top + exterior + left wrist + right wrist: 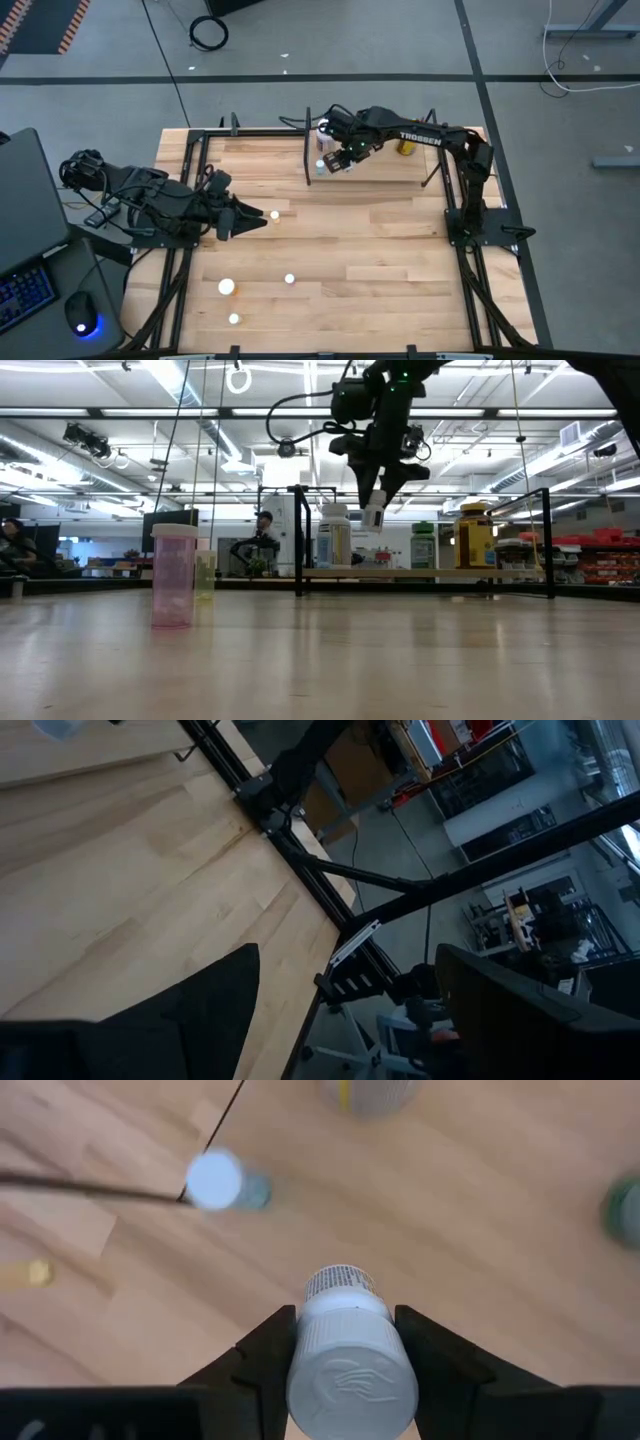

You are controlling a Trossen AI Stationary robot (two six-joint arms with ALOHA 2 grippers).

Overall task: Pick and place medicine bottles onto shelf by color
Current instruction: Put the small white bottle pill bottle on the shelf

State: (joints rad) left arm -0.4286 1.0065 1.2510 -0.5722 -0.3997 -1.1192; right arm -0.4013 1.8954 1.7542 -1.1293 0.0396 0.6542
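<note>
Pink translucent bottle point(173, 574) sits closest on the surface, well apart from the shelf point(420, 573). Right pincer point(345, 1348) clamps a small white-capped bottle point(350, 1365) above the shelf, near the large white labelled bottle point(334, 536); left pincer point(232, 218) waits wide and empty, away from the shelf. Risk: lowering off-line could nudge the bottles standing on the shelf, or a tilted release could topple it.

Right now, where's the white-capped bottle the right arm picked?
The bottle is clamped in the right gripper, in the air over the shelf's left end, beside the large white bottle in the low view.
</note>
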